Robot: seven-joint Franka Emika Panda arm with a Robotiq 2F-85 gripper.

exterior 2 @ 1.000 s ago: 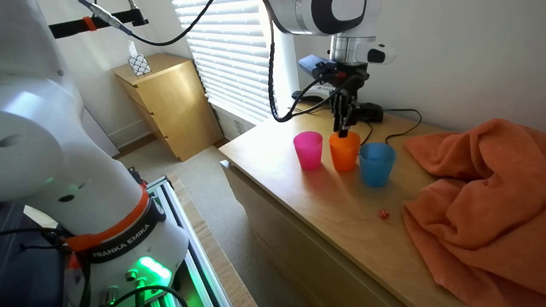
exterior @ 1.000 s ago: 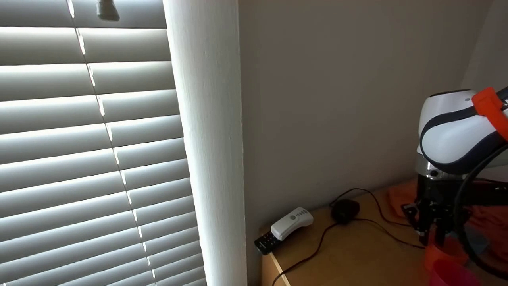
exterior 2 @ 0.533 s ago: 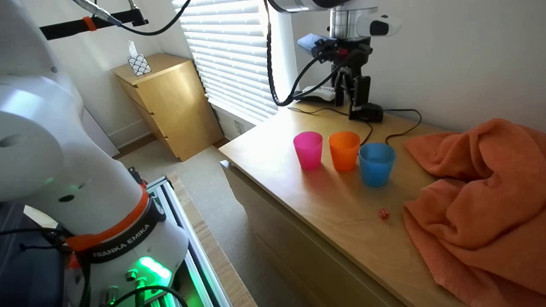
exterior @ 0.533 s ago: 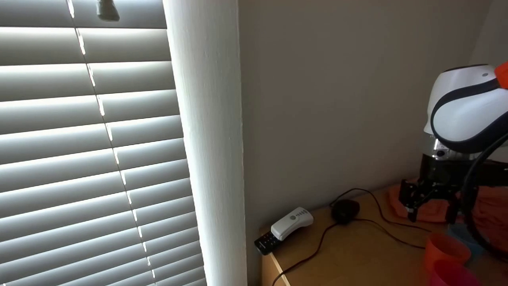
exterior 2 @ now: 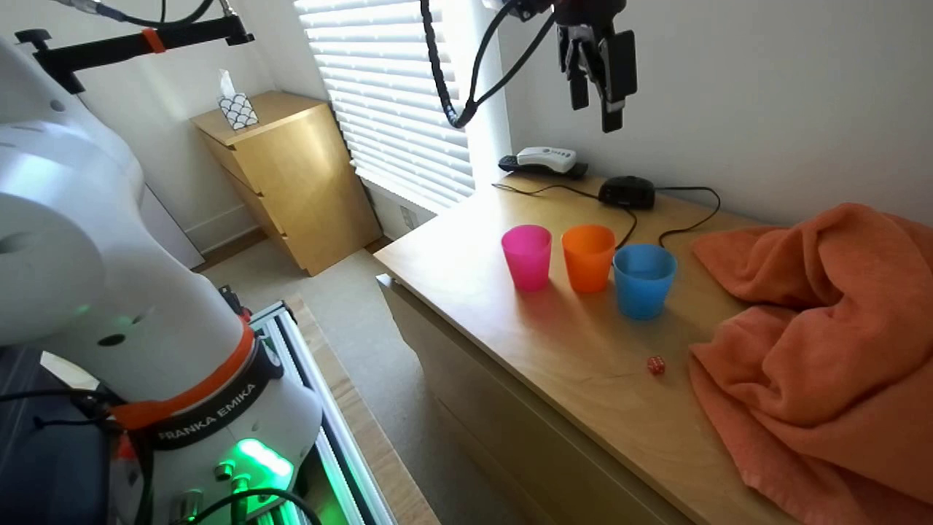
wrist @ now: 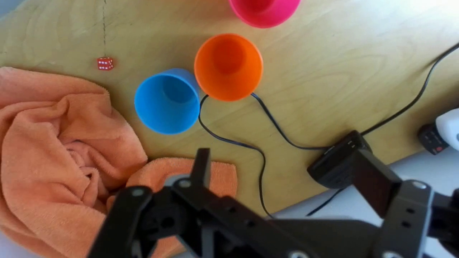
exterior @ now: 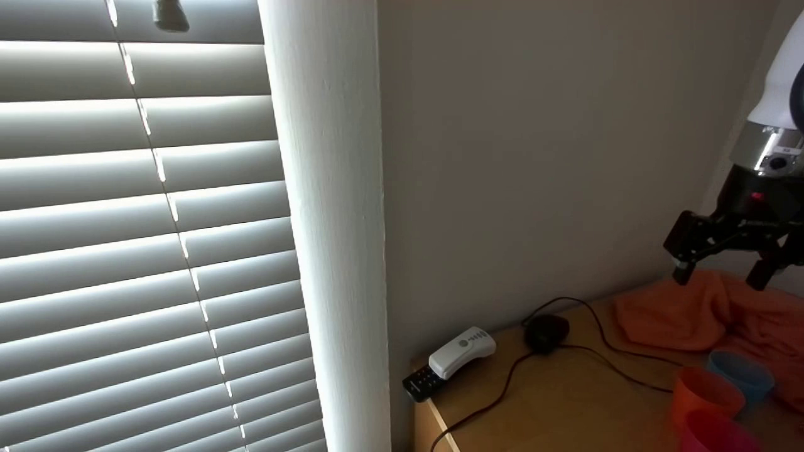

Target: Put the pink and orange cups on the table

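1. Fingers: spread wide, nothing between them. The gripper hangs well above the wooden top, apart from every cup.
2. Orange cup: upright on the wooden top. In an exterior view it stands between the pink cup at left, also upright, and the blue cup at right.
3. Spacing: orange and blue rims meet in the wrist view; whether they truly touch cannot be confirmed.
4. Handling: both task cups are probably thin plastic, light and smooth. Expect slight flexing and some slip; apply moderate force.
5. Grip point: pinch the rim, one finger inside, one outside. Prefer the left wall on each, away from the blue cup.
6. Caution: a black cable lies on the orange cup's far side and could snag.
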